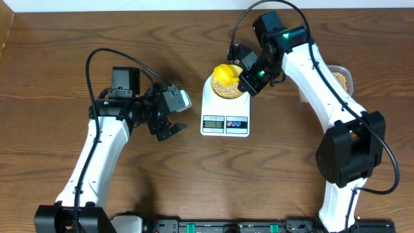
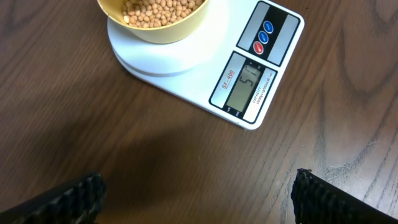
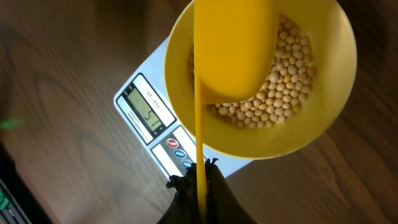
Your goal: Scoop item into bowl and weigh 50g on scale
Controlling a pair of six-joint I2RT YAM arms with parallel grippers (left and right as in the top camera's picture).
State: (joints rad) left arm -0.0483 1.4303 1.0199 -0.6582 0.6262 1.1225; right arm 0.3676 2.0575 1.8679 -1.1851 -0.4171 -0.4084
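Observation:
The pale-yellow bowl (image 1: 227, 90) stands on the white scale (image 1: 225, 120) and holds many tan beans (image 3: 286, 81). The bowl (image 3: 323, 112) and scale (image 3: 158, 134) show in the right wrist view; the display reads about 51. My right gripper (image 3: 200, 177) is shut on the handle of the bright yellow scoop (image 3: 233, 50), whose head hangs tipped over the bowl. My left gripper (image 2: 196, 193) is open and empty above the bare table, just left of the scale (image 2: 186, 68). The bowl (image 2: 155, 28) shows at the top of the left wrist view.
A clear plastic tub with beans (image 1: 343, 79) stands at the right, partly hidden behind my right arm. Wooden table (image 1: 52, 77) all round. A black rail runs along the front edge (image 1: 226, 226).

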